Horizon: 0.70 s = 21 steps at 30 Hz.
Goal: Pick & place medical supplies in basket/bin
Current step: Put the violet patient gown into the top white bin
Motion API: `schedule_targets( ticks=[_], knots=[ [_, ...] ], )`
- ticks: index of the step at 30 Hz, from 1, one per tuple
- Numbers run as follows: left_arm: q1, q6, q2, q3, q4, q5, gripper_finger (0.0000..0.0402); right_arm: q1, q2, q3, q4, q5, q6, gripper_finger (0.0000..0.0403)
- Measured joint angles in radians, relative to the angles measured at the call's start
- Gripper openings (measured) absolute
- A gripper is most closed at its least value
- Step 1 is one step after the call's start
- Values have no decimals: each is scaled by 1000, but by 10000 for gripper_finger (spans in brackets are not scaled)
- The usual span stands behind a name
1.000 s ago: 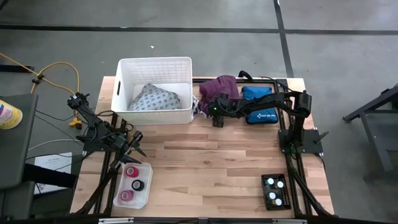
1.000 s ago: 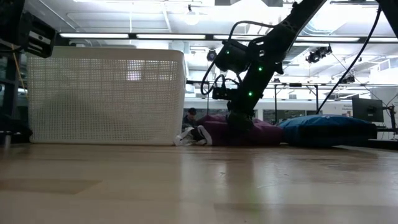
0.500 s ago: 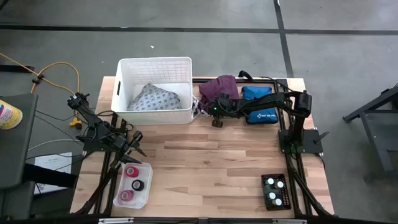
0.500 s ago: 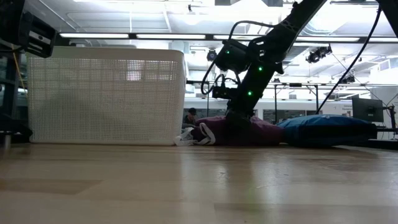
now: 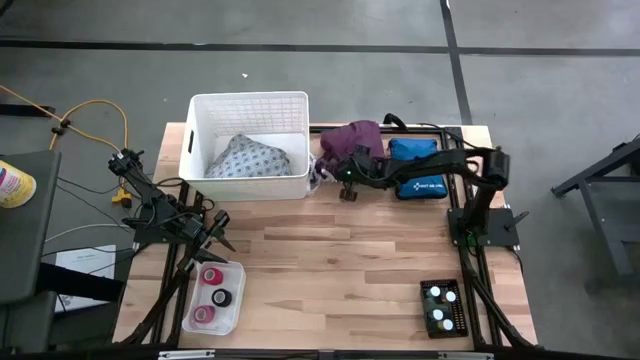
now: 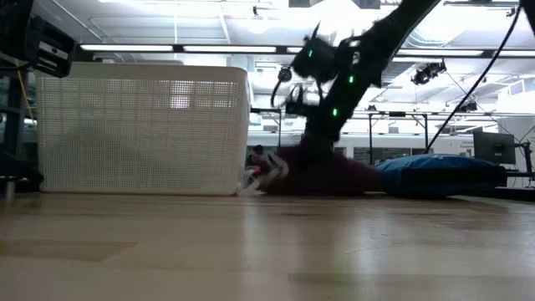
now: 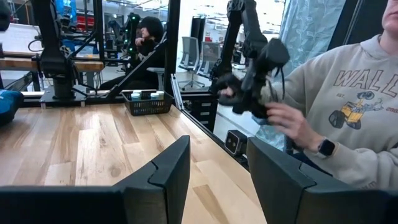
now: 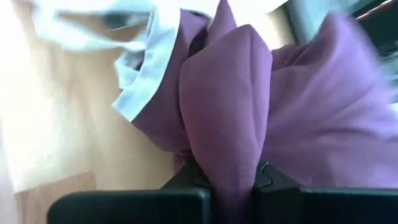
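The left gripper (image 5: 222,238) waits raised over the worktop's (image 5: 330,260) left side, jaws partly spread, holding nothing. The white basket (image 5: 249,107) stands far left with the grey dotted garment (image 5: 247,157) inside. Just right of it, the right arm stretches leftward and its right gripper (image 5: 346,184) pinches a fold of the purple garment (image 8: 236,106) on the worktop.

The right gripper (image 8: 233,177), open a second ago over the purple garment (image 5: 352,140), is now clamped on a fold of it. Its wrist sits a little higher in the low view than before, and the cloth (image 6: 318,174) below it is drawn up into a peak. The arm's elbow has shifted slightly outward in the high view.
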Motion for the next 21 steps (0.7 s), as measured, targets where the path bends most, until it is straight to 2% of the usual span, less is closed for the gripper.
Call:
schedule_targets(
  ticks=[13, 21],
  knots=[
    [0, 0, 0, 0, 4, 0, 153, 44, -378, 0, 98, 176, -51, 14],
    [0, 0, 0, 0, 3, 0, 153, 73, -453, 1, 173, 250, -97, 14]
  ],
)
